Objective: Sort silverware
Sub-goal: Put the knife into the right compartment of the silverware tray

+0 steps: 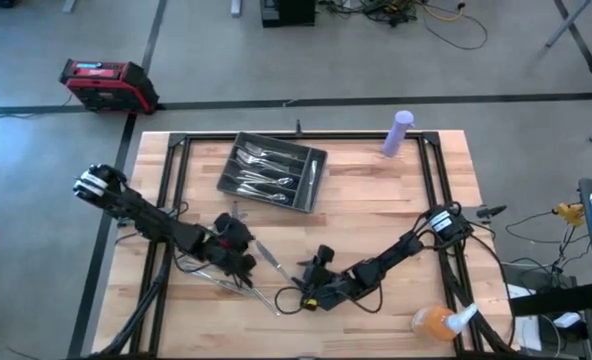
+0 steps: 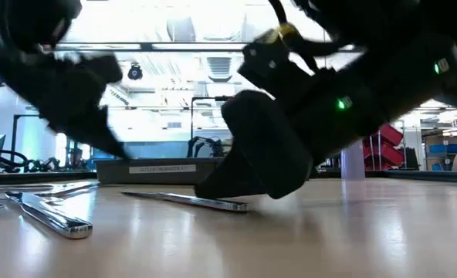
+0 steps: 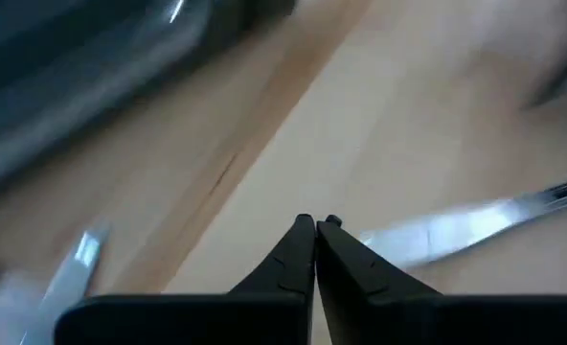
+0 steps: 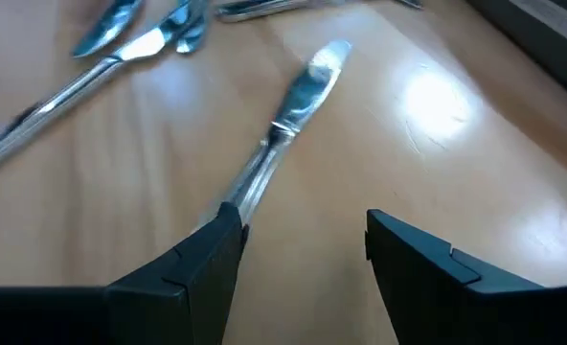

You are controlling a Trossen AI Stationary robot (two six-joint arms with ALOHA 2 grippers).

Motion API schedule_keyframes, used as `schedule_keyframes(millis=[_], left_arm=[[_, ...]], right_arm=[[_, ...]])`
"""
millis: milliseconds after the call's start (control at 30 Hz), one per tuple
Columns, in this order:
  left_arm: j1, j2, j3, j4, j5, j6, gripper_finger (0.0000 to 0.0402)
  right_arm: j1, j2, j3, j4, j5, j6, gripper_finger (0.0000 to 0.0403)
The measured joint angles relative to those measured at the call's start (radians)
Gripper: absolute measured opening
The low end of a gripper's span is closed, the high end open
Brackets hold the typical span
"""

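Observation:
The dark tray (image 1: 272, 172) lies at the table's far middle with several pieces of silverware in its compartments. Loose silverware lies on the wood near the front: a knife (image 4: 303, 91), spoons (image 4: 121, 29) and a knife (image 3: 456, 230). My left gripper (image 3: 315, 222) is shut with nothing between its fingers, low over the table among the loose pieces (image 1: 244, 262). My right gripper (image 4: 303, 225) stands open at the front middle (image 1: 309, 292). The knife's handle (image 4: 250, 187) runs to one of its fingers (image 4: 216, 240). My right gripper stands open, slanting down toward the table's left, over the knife's handle end (image 4: 240, 203). That end disappears at one fingertip (image 4: 228, 222); I cannot tell whether the finger touches it. The knife lies flat on the table.
A purple bottle (image 1: 400, 132) stands at the far right. An orange spray bottle (image 1: 438, 322) lies at the front right corner. Black frame rails (image 1: 181, 170) run along both sides. In the low view a knife (image 2: 190, 201) and another piece (image 2: 51, 216) lie before the tray (image 2: 163, 168).

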Motion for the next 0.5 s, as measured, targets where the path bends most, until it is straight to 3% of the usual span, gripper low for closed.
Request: schedule_keyframes(millis=[100, 200, 367, 500], left_arm=[[0.002, 0.021, -0.008, 0.132, 0.01, 0.11, 0.0], [0.021, 0.054, -0.008, 0.208, 0.037, 0.118, 0.0], [0.029, 0.118, -0.015, 0.202, 0.036, 0.092, 0.0], [0.03, 0.165, -0.022, 0.203, 0.04, 0.05, 0.0]], right_arm=[[-0.006, -0.003, -0.032, 0.028, -0.001, -0.032, 0.0204], [-0.018, -0.008, -0.042, 0.054, -0.012, -0.142, 0.0204], [-0.036, -0.062, -0.049, 0.027, -0.027, -0.383, 0.0204], [-0.03, -0.159, -0.066, 0.026, -0.057, -0.412, 0.0204]])
